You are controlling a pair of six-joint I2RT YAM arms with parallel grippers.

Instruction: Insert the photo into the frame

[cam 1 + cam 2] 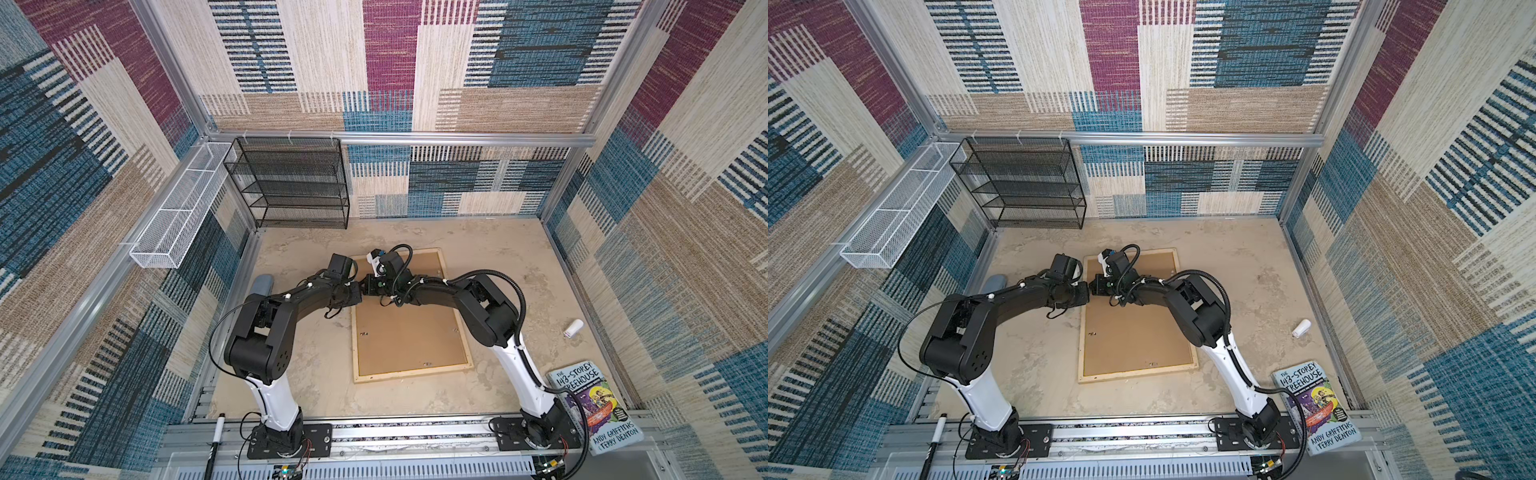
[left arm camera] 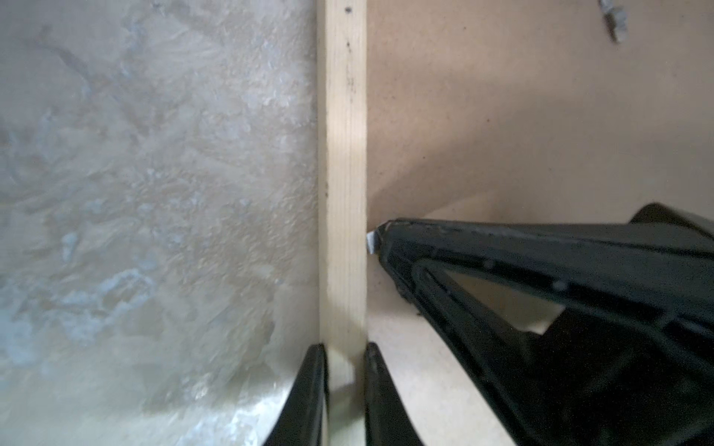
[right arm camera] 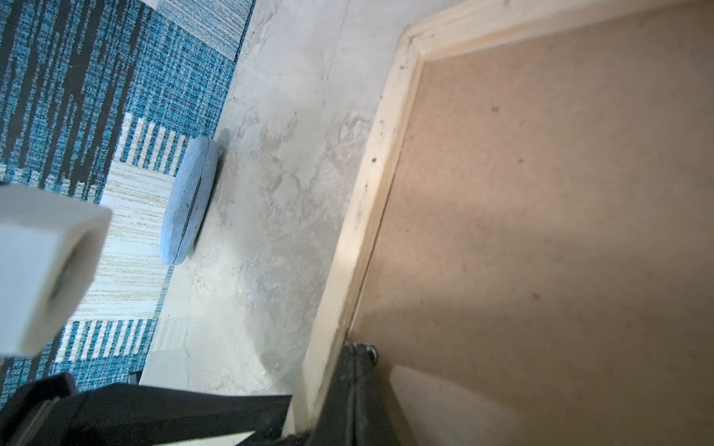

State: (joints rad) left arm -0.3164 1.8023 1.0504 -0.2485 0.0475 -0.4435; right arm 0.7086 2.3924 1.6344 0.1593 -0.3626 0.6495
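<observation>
left gripper (image 2: 342, 355): narrowed onto the frame (image 2: 342, 154), pinching its pale wooden side strip with one finger on the table side and one on the board side; probably a steadying hold so the frame cannot slide
right gripper (image 2: 388, 233): jaws pressed together with nothing between them; the tip meets a small metal tab (image 2: 371, 242) at the strip's inner edge, just ahead of the left gripper along the strip
frame: lies face down and flat on the table (image 1: 498, 257), beneath both grippers
backing board (image 1: 409, 332): brown, seated inside the frame directly under the right gripper
photo: visible in no view; it may lie under the backing board, but that cannot be told
step, as judged: working the metal tab with a closed tip; whether to lock or release the backing board is unclear
risk: the tip could skid off the tab and scrape the board
</observation>
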